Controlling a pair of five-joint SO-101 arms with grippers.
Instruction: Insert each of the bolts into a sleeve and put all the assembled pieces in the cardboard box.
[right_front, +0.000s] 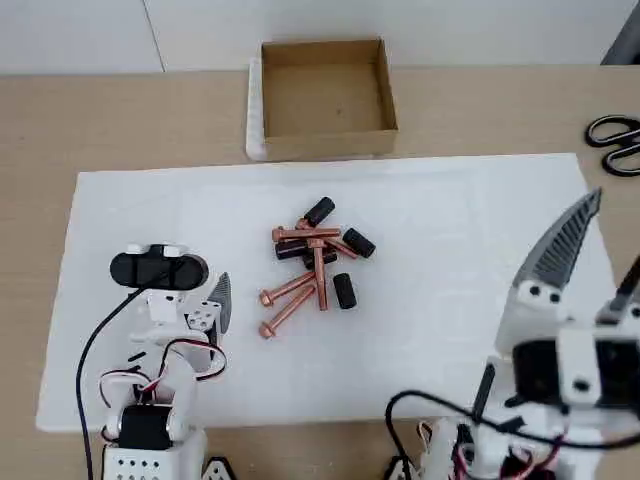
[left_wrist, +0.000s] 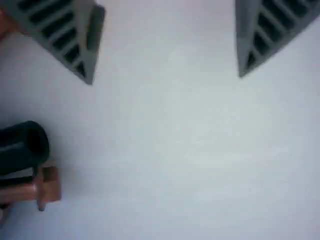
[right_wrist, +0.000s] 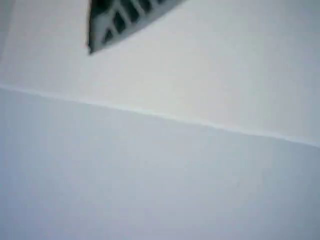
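Bolts (right_front: 291, 291) and black sleeves (right_front: 344, 291) lay in one loose heap at the middle of the white sheet (right_front: 450, 300), several crossing and touching. None looked joined, though the overlaps made that hard to confirm, and I could not count the sleeves for certain. The cardboard box (right_front: 322, 45) stood beyond the heap at the far side, with nothing visible inside. I judged the task to be at its opening step, the first pick not yet made.

My left gripper (left_wrist: 165, 77) hung just left of the heap, spread wide, with bare sheet between the fingers. Its wrist view cut off one sleeve and one bolt head at the edge. The next move called for taking a single piece from the heap's near-left fringe without dragging its neighbours.

My right gripper (right_front: 565, 245) stood raised at the near right, well apart from the parts. I could not tell whether it was spread or closed.
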